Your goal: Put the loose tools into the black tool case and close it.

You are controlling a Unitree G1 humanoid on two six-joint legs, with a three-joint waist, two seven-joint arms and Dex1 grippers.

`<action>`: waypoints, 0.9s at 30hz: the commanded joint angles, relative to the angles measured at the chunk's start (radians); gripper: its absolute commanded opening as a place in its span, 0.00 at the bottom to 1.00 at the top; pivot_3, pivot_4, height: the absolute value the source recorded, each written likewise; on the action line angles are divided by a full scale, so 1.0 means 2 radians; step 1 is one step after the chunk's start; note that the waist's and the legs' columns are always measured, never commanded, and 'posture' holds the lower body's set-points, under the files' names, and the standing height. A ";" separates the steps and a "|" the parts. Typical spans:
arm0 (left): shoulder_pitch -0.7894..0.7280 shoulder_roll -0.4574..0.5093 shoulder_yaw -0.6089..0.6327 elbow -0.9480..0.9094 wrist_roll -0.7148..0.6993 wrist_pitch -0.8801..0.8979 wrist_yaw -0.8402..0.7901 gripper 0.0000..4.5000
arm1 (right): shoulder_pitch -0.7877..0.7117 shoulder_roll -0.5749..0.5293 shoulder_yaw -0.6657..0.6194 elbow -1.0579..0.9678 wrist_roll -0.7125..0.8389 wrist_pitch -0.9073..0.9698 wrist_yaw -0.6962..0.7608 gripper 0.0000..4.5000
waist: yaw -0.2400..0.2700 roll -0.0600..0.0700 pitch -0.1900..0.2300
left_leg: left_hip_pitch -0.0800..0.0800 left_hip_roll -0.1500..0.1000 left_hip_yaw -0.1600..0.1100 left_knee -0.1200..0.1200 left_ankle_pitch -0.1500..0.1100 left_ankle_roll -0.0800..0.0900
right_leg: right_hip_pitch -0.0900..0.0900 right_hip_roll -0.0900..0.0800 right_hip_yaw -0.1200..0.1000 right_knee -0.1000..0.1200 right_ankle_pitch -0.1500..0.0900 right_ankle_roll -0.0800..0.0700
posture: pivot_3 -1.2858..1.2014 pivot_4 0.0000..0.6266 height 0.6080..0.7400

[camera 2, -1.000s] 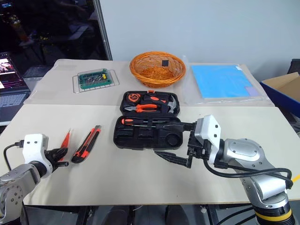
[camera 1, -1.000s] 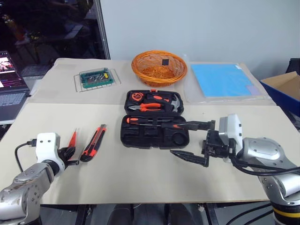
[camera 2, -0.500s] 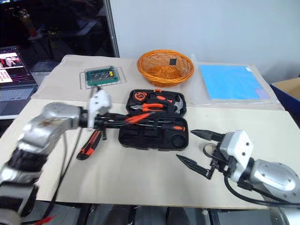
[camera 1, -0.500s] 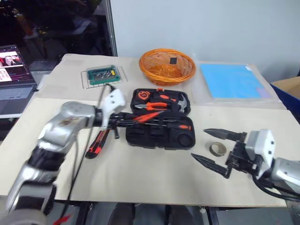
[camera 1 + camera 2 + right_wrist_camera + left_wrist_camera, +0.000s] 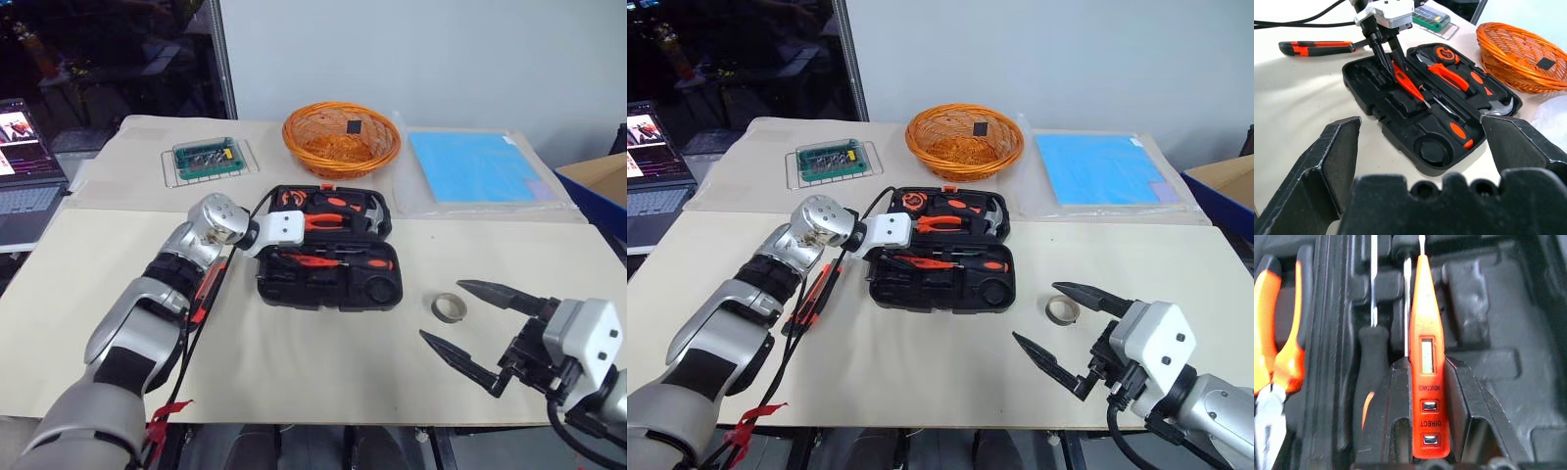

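Left of centre, one orange-black utility knife (image 5: 815,292) flat on beige tabletop (image 5: 323,362), partly behind arm. Left gripper (image 5: 1385,53) over open black tool case (image 5: 328,257) at frame centre, fingers (image 5: 1388,418) clamped on one orange tester screwdriver (image 5: 1426,372), tip down in moulded recesses. Two orange-and-black screwdrivers (image 5: 345,262) seated inside. Lower right of case, one small grey tape roll (image 5: 450,306), ring-shaped, loose. Lower right, right gripper (image 5: 482,326), fingers spread wide, empty. Upper centre, one woven orange basket (image 5: 340,136).

Utility knife (image 5: 201,294) half behind left arm
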 commanded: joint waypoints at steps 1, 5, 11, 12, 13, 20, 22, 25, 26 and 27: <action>-0.002 0.006 0.008 0.011 0.015 0.004 -0.027 0.10 | 0.000 -0.003 -0.007 -0.011 0.006 -0.004 -0.009 1.00 | 0.000 0.000 0.000 | 0.000 0.000 0.000 0.000 0.000 0.000 | 0.000 0.000 0.000 0.000 0.000 0.000 | 0.52 0.24 1.00; 0.005 0.012 0.015 0.000 0.015 0.007 -0.048 0.10 | -0.004 -0.006 -0.003 -0.006 0.006 -0.005 -0.009 1.00 | -0.001 0.000 0.000 | 0.000 0.000 0.000 0.000 0.000 0.000 | 0.000 0.000 0.000 0.000 0.000 0.000 | 0.52 0.24 1.00; 0.014 0.010 0.024 -0.019 0.022 0.023 -0.051 0.10 | -0.006 -0.007 0.000 -0.003 0.005 -0.007 -0.007 1.00 | 0.000 0.000 0.000 | 0.000 0.000 0.000 0.000 0.000 0.000 | 0.000 0.000 0.000 0.001 0.000 0.000 | 0.52 0.24 1.00; 0.014 0.010 0.024 -0.019 0.025 0.024 -0.048 0.10 | -0.006 -0.008 -0.001 -0.003 0.006 -0.006 -0.007 1.00 | 0.000 0.000 0.000 | 0.000 0.000 0.000 0.000 0.000 0.000 | 0.000 0.000 0.000 0.001 0.000 0.000 | 0.52 0.24 1.00; 0.014 0.009 0.024 -0.018 0.026 0.023 -0.048 0.10 | -0.007 -0.008 -0.001 -0.003 0.006 -0.006 -0.007 1.00 | -0.001 0.000 0.000 | 0.000 0.000 0.000 0.000 0.000 0.000 | 0.000 0.000 0.000 0.001 0.000 0.000 | 0.52 0.24 1.00; 0.018 0.002 0.019 -0.022 0.035 0.030 -0.065 0.21 | -0.008 -0.012 -0.004 -0.004 0.008 -0.004 -0.009 1.00 | 0.000 0.000 0.000 | 0.000 0.000 0.000 0.002 0.000 0.000 | 0.000 0.000 0.000 0.001 0.000 0.000 | 0.52 0.24 1.00; 0.019 0.003 0.025 -0.028 0.030 0.041 -0.067 0.38 | -0.005 -0.012 -0.006 -0.006 0.009 -0.004 -0.009 1.00 | -0.001 0.000 0.000 | 0.000 0.000 0.000 0.002 0.000 0.001 | 0.001 0.000 0.000 0.001 0.000 0.000 | 0.52 0.24 1.00; 0.014 0.010 0.041 -0.037 0.026 0.051 -0.057 0.63 | -0.003 -0.012 -0.008 -0.006 0.009 -0.004 -0.008 1.00 | -0.002 0.000 0.000 | 0.000 0.000 0.000 0.003 -0.001 0.001 | 0.001 0.000 0.000 0.001 0.000 0.000 | 0.52 0.24 1.00; 0.014 0.016 0.048 -0.044 0.022 0.052 -0.060 0.71 | -0.003 -0.012 -0.007 -0.005 0.009 -0.005 -0.008 1.00 | -0.002 0.000 0.000 | 0.000 0.000 0.000 0.003 -0.001 0.001 | 0.001 0.000 0.000 0.001 0.000 0.000 | 0.52 0.24 1.00; 0.015 0.022 0.054 -0.053 0.016 0.053 -0.065 0.71 | -0.004 -0.012 -0.007 -0.005 0.008 -0.006 -0.008 1.00 | -0.002 0.000 0.000 | 0.000 0.000 0.000 0.003 -0.001 0.001 | 0.001 0.000 0.000 0.001 0.000 0.000 | 0.52 0.24 1.00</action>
